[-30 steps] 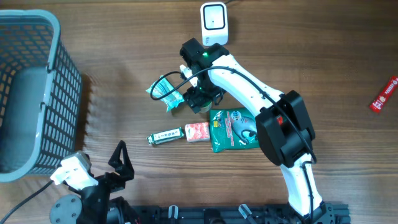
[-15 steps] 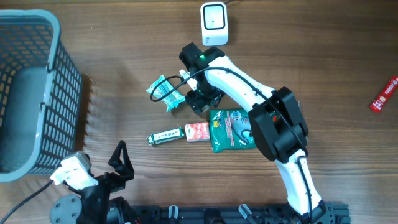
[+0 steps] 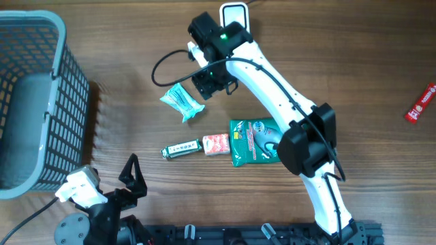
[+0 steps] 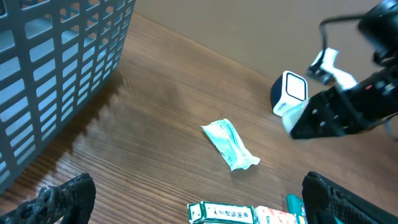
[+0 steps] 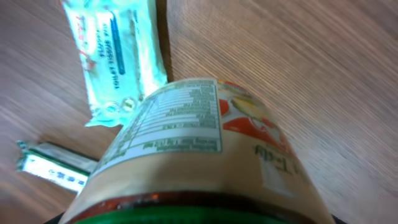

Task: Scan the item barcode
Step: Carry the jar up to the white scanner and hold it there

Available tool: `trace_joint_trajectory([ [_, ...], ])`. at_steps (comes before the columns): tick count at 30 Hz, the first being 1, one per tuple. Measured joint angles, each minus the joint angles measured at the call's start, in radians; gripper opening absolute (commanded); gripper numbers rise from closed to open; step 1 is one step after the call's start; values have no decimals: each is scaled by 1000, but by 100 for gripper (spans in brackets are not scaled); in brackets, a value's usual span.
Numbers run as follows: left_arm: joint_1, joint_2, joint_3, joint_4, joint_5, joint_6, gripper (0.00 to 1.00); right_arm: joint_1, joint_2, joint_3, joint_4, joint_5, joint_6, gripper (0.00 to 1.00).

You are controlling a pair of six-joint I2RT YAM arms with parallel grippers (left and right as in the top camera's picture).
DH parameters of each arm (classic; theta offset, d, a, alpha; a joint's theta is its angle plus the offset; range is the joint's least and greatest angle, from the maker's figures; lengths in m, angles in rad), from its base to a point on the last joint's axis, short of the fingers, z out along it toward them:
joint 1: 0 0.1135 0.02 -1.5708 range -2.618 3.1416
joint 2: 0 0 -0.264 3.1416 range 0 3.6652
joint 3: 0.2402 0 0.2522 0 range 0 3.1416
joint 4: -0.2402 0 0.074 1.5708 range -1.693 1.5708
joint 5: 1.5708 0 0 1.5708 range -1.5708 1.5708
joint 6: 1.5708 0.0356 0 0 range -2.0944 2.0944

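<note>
My right gripper [image 3: 211, 80] is shut on a jar [image 5: 199, 155] with a green lid, a tan body and a printed nutrition label. The jar fills the right wrist view and hangs above the table. From overhead the gripper hides the jar. It hovers just below the white barcode scanner [image 3: 234, 16], which also shows in the left wrist view as a scanner [image 4: 290, 92] at the back. The left gripper [image 3: 131, 178] rests open at the near left edge, its black fingertips [image 4: 62, 198] apart over bare wood.
A teal tissue packet [image 3: 182, 102] lies left of the right gripper. A green-white gum box [image 3: 181, 148], a pink packet [image 3: 216, 143] and a green pouch [image 3: 253, 141] lie in a row nearer me. A grey basket [image 3: 34, 95] stands far left, a red bar [image 3: 421, 103] far right.
The right gripper narrowed on the jar, lifted it from beside the tissue packet and carried it back toward the scanner. The left arm stayed still.
</note>
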Motion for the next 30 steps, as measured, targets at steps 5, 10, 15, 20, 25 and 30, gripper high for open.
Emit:
trace_joint_trajectory([
  [5,0,0,0,0,0,0,100,-10,-20,24,-126,4,216,52],
  [10,0,0,0,0,0,0,100,-52,-20,24,-200,8,531,56],
  [15,0,0,0,0,0,0,100,-108,-20,24,-192,-117,756,57],
  [20,0,0,0,0,0,0,100,-154,-22,-32,-193,-309,808,57],
  [25,0,0,0,0,0,0,100,-156,-22,-97,-196,-390,814,52],
  [30,0,0,0,0,0,0,100,-155,-22,-98,-178,-412,760,52],
])
